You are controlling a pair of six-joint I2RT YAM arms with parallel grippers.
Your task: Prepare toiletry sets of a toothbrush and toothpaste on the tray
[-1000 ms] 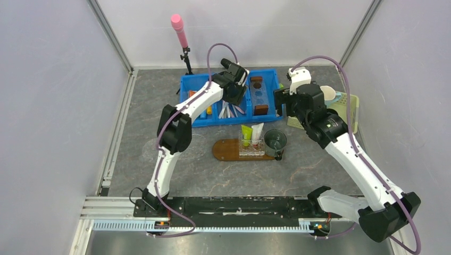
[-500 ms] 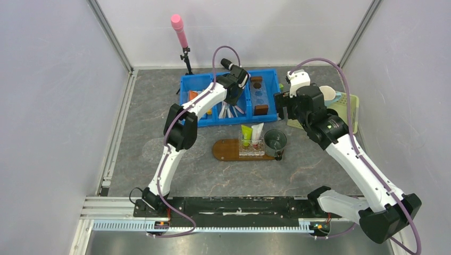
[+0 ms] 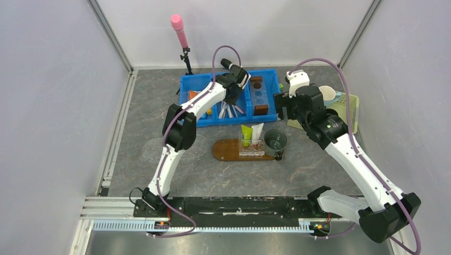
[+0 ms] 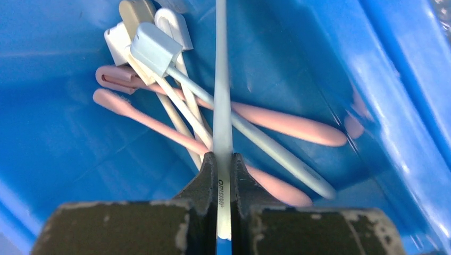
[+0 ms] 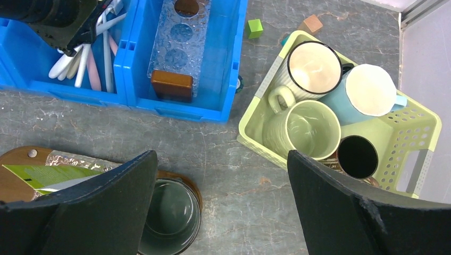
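In the blue bin's middle compartment my left gripper (image 4: 223,164) is shut on the whitish handle of a toothbrush (image 4: 222,79), which runs straight up between the jaws. Under it lie pink, white and pale blue toothbrushes (image 4: 276,154). In the top view the left gripper (image 3: 230,101) reaches down into the bin. The dark wooden tray (image 3: 223,150) carries a clear holder with the green toothpaste (image 3: 246,133) and the white toothpaste (image 3: 257,131) upright in it. My right gripper (image 5: 220,156) hangs open and empty above the table, beside the blue bin's right end (image 5: 16,159).
A dark green cup (image 5: 170,215) stands on the tray's right end. The blue bin (image 5: 175,109) also holds a clear rack and a brown block (image 5: 171,84). A pale green basket (image 5: 255,143) of mugs sits right. A pink-tipped stand (image 3: 180,29) rises behind.
My left gripper has lowered into the bin's middle compartment and closed on the toothbrush handle. The right arm has hardly moved.
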